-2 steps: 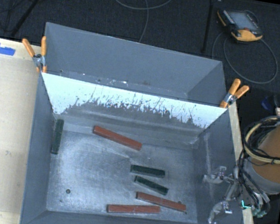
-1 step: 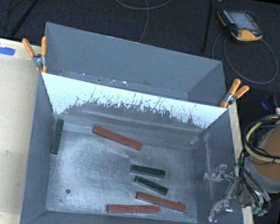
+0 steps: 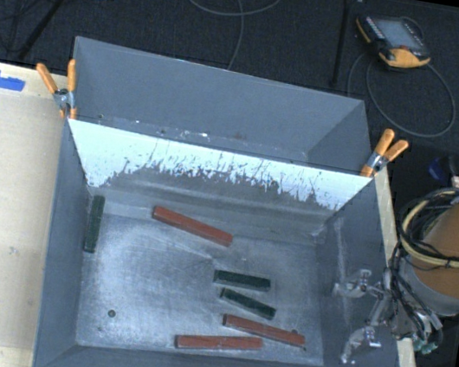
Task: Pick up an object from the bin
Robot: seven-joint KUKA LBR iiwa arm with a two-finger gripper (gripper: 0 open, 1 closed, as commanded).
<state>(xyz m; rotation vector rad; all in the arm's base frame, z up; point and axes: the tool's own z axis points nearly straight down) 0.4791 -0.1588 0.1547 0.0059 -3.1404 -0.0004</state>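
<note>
Rightward, the pincer hangs, fingers apart, over the bin wall

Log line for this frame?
claw: open, empty, over right wall of grey metal bin | nearest: reddish-brown flat stick | grasp: none

Three reddish-brown sticks and three dark green sticks are standing out against the grey bin, which is showing pale scratchy speckling.
</note>
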